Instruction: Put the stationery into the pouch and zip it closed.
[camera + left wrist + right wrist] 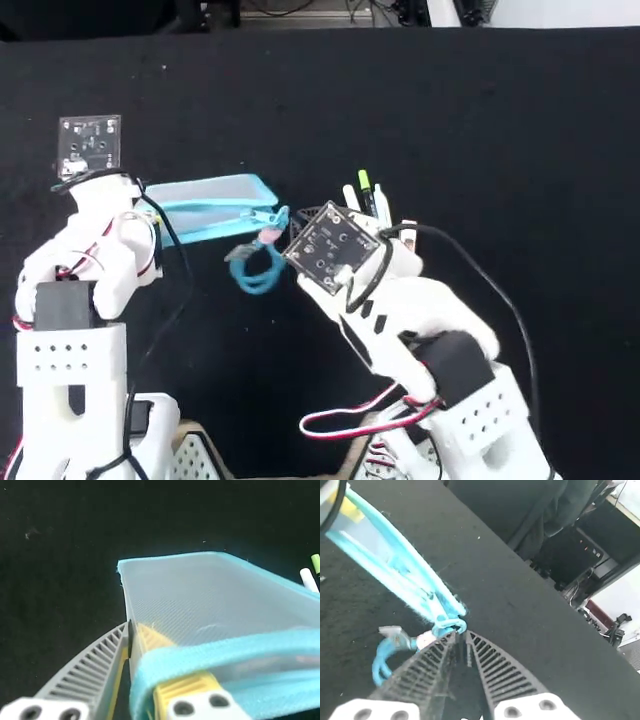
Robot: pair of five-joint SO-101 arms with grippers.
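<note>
Ribbed left hand, mesh pouch

Pens partly behind right arm

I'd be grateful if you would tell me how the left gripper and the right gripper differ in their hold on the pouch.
The left gripper clamps one end of the pouch, while the right gripper pinches the zip pull at the opposite end. The left gripper's jaws are closed on fabric; the right gripper's nearly meet. The left gripper shows a yellow finger, the right gripper two grey ones. Both hold the same pouch.
</note>
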